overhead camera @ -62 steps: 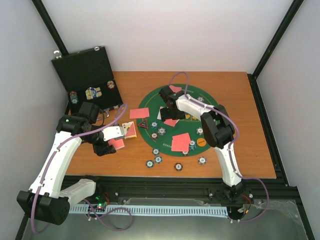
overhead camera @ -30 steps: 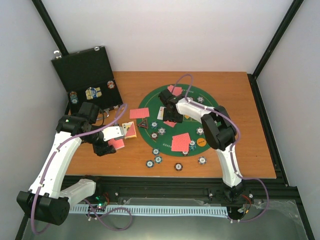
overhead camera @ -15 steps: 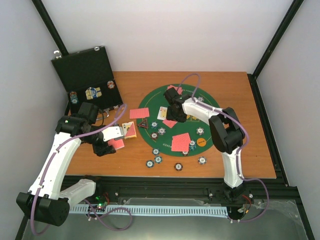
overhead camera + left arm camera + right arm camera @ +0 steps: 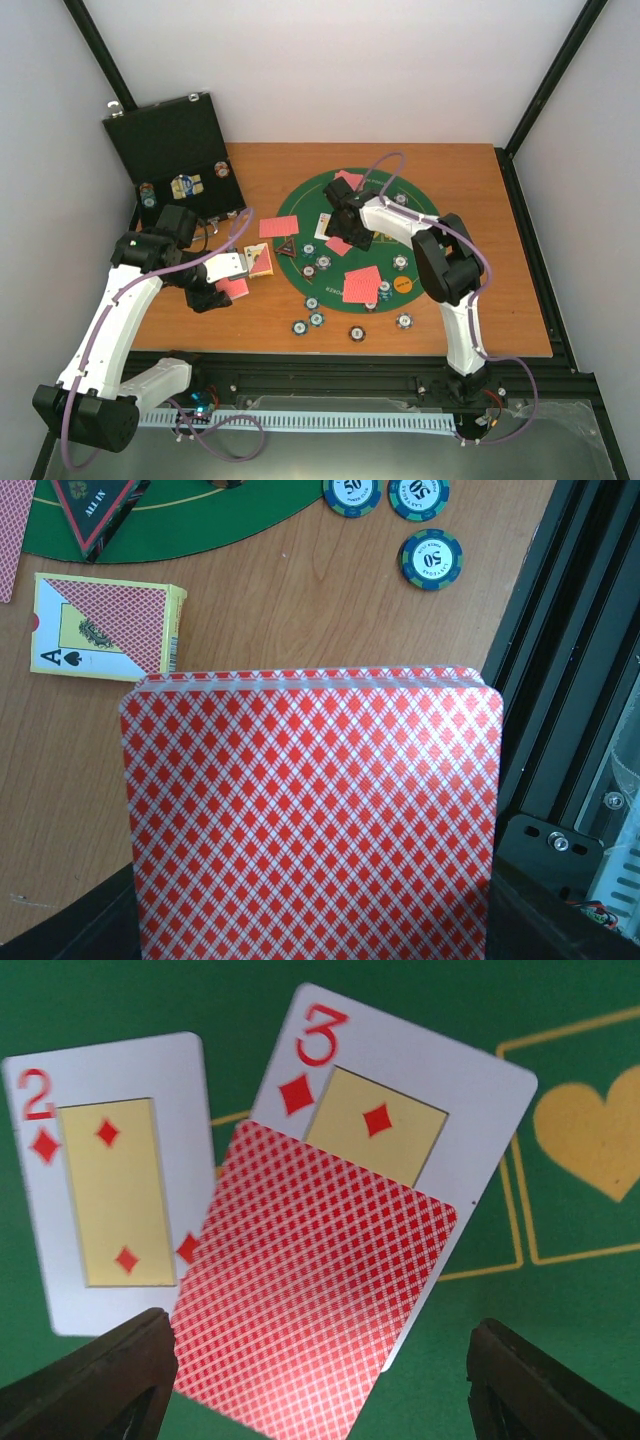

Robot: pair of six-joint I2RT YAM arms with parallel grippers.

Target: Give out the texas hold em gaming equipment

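Left gripper (image 4: 320,925) clamps the red-backed deck (image 4: 310,800). Right gripper (image 4: 318,1370) hangs wide above the green mat (image 4: 570,1020); a red-backed card (image 4: 310,1300) overlaps the three of diamonds (image 4: 385,1100) at seven o'clock.

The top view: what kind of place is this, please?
Probably a robot test booth, not a casino: plain white walls, a black metal frame, and a wooden table carrying a green felt mat with poker chips.
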